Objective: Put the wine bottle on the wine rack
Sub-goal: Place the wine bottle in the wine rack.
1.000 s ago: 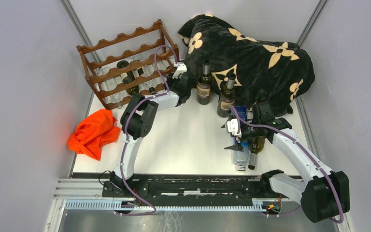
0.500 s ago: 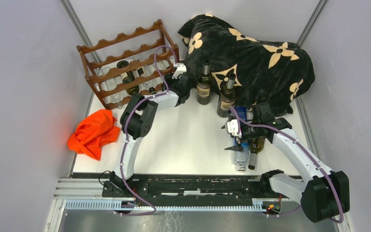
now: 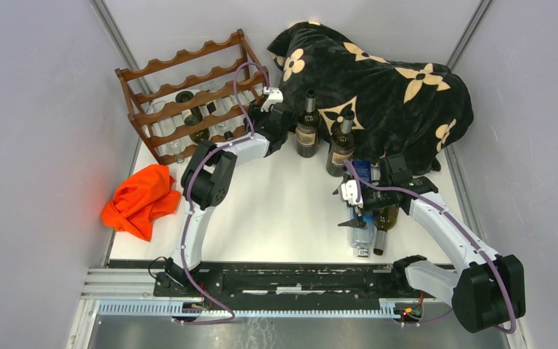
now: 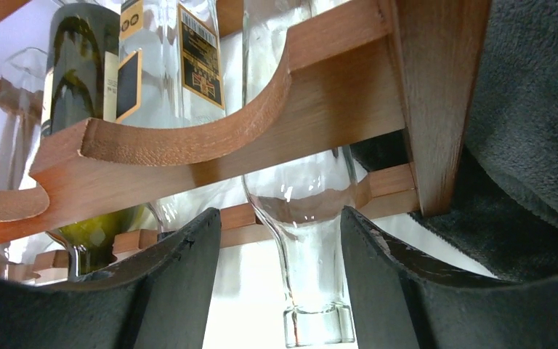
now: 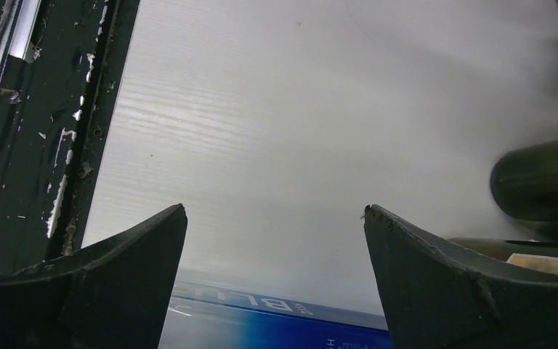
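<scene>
Both have fingers apart: left gripper (image 4: 280, 214) flanking a clear bottle (image 4: 301, 196) on the wine rack (image 4: 320, 109), right gripper (image 5: 275, 211) above the table (image 5: 298, 109).

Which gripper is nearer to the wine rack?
Left. The left gripper is at the right end of the wine rack; the right gripper is far off, above the lying bottles.

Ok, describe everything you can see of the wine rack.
The wine rack is dark reddish-brown wood: tiers of scalloped rails between upright posts. It stands at the table's far left. Bottles lie in its cradles, a dark green bottle and a clear bottle among them. A black flowered blanket lies against its right post. The open left end effector flanks the clear bottle's neck there.
</scene>
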### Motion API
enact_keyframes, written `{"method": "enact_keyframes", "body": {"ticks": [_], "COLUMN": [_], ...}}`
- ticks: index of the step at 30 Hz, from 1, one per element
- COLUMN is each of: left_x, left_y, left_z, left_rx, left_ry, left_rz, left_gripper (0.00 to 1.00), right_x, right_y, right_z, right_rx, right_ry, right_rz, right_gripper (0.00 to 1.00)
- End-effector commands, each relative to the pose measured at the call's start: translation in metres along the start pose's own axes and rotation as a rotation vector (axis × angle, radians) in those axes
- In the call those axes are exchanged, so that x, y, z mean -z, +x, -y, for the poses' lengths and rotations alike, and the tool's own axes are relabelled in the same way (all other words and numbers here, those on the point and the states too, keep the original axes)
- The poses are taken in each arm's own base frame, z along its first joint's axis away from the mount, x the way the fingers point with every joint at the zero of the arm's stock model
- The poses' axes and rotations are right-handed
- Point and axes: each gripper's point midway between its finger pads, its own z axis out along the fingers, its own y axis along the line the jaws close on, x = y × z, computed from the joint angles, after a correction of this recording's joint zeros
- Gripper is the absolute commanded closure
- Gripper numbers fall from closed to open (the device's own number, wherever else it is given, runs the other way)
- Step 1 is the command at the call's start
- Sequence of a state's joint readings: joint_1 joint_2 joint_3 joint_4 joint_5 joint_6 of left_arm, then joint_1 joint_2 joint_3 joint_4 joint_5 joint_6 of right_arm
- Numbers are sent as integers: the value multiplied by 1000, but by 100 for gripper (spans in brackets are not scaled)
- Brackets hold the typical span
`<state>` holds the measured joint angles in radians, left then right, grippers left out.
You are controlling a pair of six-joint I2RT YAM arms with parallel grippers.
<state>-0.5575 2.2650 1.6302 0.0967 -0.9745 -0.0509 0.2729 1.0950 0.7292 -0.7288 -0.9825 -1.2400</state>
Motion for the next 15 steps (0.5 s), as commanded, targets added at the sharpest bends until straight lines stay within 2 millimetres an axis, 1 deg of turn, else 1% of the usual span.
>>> {"method": "enact_keyframes", "body": {"ticks": [1, 6, 9, 11, 15], "left_x": [-7, -9, -12, -14, -16], "left_y": [-22, -16, -11, -9, -9], "left_z": [-8, -7, -6, -6, -5], "left_rx": [-10, -32, -30, -28, -21], "left_ry": [-57, -64, -62, -62, -57], "left_rz": [57, 50, 44, 40, 40], "left_gripper": [32, 32, 28, 24, 23], "right_x": [4, 4, 4, 4, 3], "right_y": [-11, -10, -10, -10, -9], "right_z": [10, 10, 10, 10, 9], "right_rx": [44, 40, 43, 43, 42], "right_ry": [12, 8, 6, 7, 3], "right_rz": [16, 14, 13, 13, 12], "right_gripper": [2, 2, 2, 2, 2]}}
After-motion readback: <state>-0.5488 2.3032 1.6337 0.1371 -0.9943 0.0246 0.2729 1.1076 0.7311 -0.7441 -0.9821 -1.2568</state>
